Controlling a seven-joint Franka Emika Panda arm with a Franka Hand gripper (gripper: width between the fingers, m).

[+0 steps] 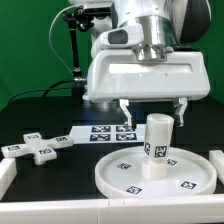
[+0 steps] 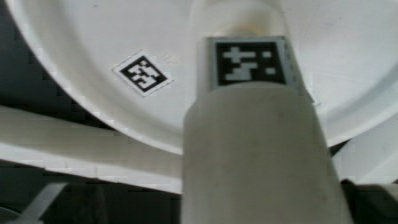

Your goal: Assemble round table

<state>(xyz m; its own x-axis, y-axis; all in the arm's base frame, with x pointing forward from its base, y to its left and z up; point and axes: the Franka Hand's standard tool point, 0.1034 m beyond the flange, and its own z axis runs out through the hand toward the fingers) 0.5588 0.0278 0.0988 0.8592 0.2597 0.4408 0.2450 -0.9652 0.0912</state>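
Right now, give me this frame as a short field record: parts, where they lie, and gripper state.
round disc: lies flat, exterior view's right
cylinder leg: upright on the disc, near its middle
cross-shaped piece: lies flat, exterior view's left, apart from the disc
marker board: behind the disc
gripper: open, fingers spread wider than the leg, no contact seen
leg fastened: cannot tell

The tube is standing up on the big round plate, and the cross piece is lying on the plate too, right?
Not quite. The tube does stand upright on the plate, but the cross piece lies on the black table, off the plate, toward the exterior view's left. The exterior view shows it.
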